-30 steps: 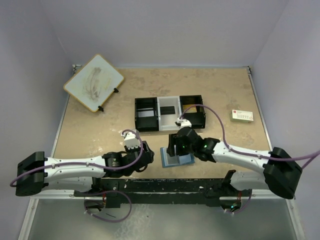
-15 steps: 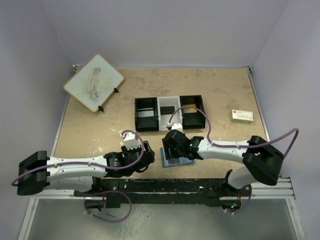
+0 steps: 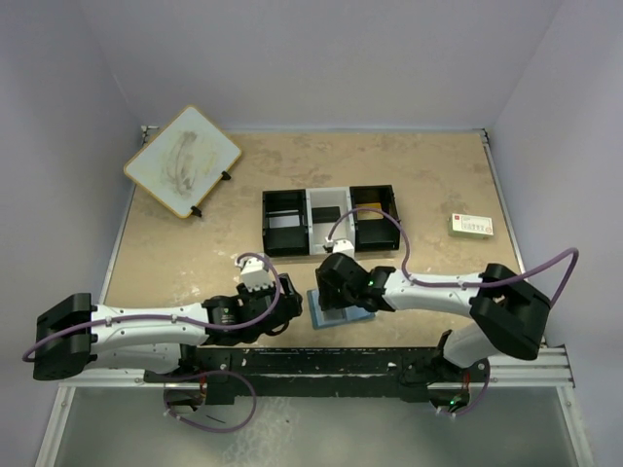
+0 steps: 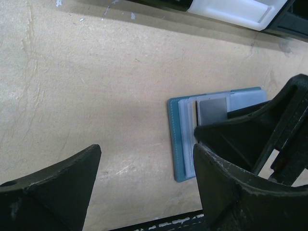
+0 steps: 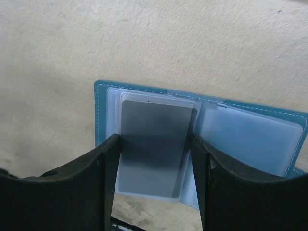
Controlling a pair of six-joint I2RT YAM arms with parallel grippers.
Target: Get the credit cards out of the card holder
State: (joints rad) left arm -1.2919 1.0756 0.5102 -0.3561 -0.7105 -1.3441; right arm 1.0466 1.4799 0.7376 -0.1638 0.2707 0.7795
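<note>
**Card holder lying open, both my grippers right by it**

So the card holder (image 3: 341, 313) is lying open like a book, flat on the table (image 3: 175, 263), close to the near edge and just in front of the black-and-white tray (image 3: 331, 222). Blue rim all round, pale see-through pockets inside. There's a grey card (image 5: 151, 144) sitting in the left-hand pocket, a bit crooked, its top corners tucked under the pocket edge.

My right gripper (image 5: 154, 187) hangs straight over that card with the jaws apart, one finger on each long side of it. From the wrist view I honestly can't tell whether the tips touch the card or the plastic, but nothing is lifted.

My left gripper (image 4: 144, 192) is just to the left of the holder, low over bare table, jaws spread wide with nothing between them. In its own view the right gripper's black fingers cover the holder's right half.

Off to the far right there's a white card with green and red print (image 3: 471, 226), well away from everything
</note>
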